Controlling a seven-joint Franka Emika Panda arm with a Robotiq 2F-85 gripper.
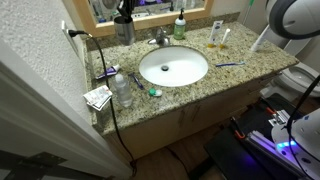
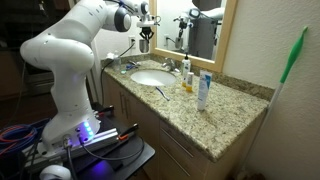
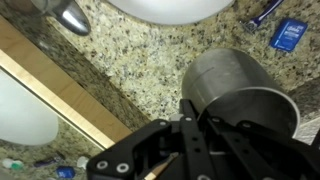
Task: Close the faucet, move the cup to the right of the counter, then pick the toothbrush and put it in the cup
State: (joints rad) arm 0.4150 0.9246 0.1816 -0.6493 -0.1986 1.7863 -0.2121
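- Bathroom vanity: the robot's gripper [image 3: 191,122] is clenched on the rim of the silver cup [image 3: 238,88], its 2 fingers pinched at the near lip.
- The cup is over a back corner of the granite counter [image 1: 200,48], close to the wooden mirror frame [image 3: 60,92]. It hangs clear above the stone.
- The chrome faucet [image 1: 160,38] stands at the counter's back edge behind the white sink [image 1: 185,70], near the cup.
- The blue toothbrush [image 1: 230,65] lies flat just beside the sink, on the side away from the cup — well apart from it.
- 1 green soap bottle [image 1: 180,25] stands at the back edge.
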